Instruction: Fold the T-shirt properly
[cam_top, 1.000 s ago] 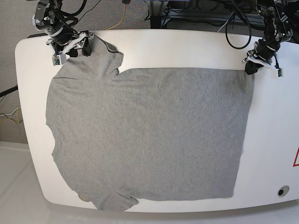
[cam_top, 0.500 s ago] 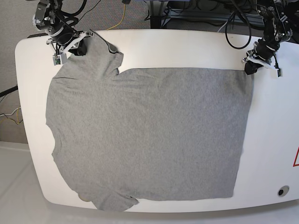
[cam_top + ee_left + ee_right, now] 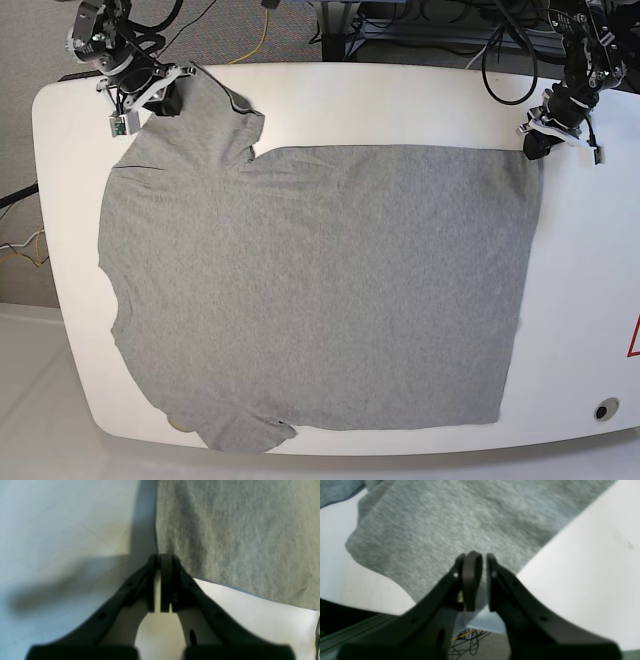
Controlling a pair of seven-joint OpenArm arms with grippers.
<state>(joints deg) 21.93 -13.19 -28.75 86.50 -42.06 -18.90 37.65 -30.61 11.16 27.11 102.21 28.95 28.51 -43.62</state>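
Both pincers hover above corners of the T-shirt.
The right pincer [image 3: 480,562] is closed above a sleeve at ten o'clock on the table [image 3: 400,100]; the left pincer [image 3: 160,557] is closed above the hem corner at two o'clock. The grey T-shirt [image 3: 320,290] lies flat, spread across most of the table.

Black arms [image 3: 590,50] with looping cables, white brackets, dark curved fingers [image 3: 470,580].

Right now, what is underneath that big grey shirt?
The T-shirt lies spread on a white table, visible all around it. Whatever might lie between cloth and tabletop is covered; no bulge shows.
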